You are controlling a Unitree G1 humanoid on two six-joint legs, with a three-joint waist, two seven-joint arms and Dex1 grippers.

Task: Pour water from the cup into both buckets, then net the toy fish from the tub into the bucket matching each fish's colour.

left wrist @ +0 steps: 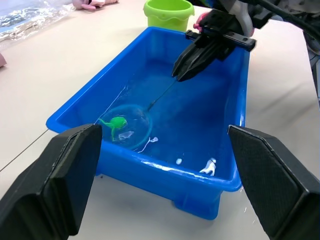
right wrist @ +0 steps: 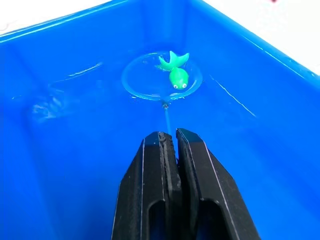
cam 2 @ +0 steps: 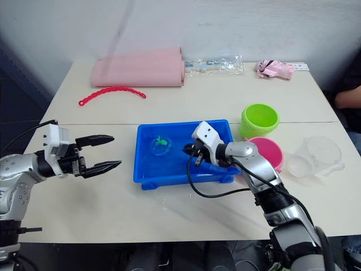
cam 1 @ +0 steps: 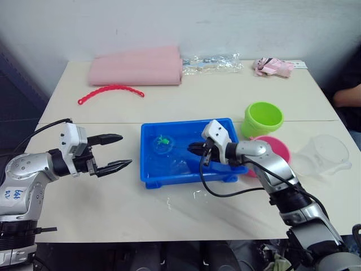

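Note:
The blue tub holds water at mid table. My right gripper is shut on the thin handle of the net, reaching in over the tub's right end. The hoop lies low in the water near the tub's far left, and a green toy fish rests inside it. To the left of the tub, above the table, my left gripper is open and holds nothing. The lime green bucket and the pink bucket stand just right of the tub. Further right sits the clear cup.
A folded pink cloth, a clear plastic bag and a pink packet lie along the table's far edge. A red beaded strip lies at far left. A person's arm shows at the right edge.

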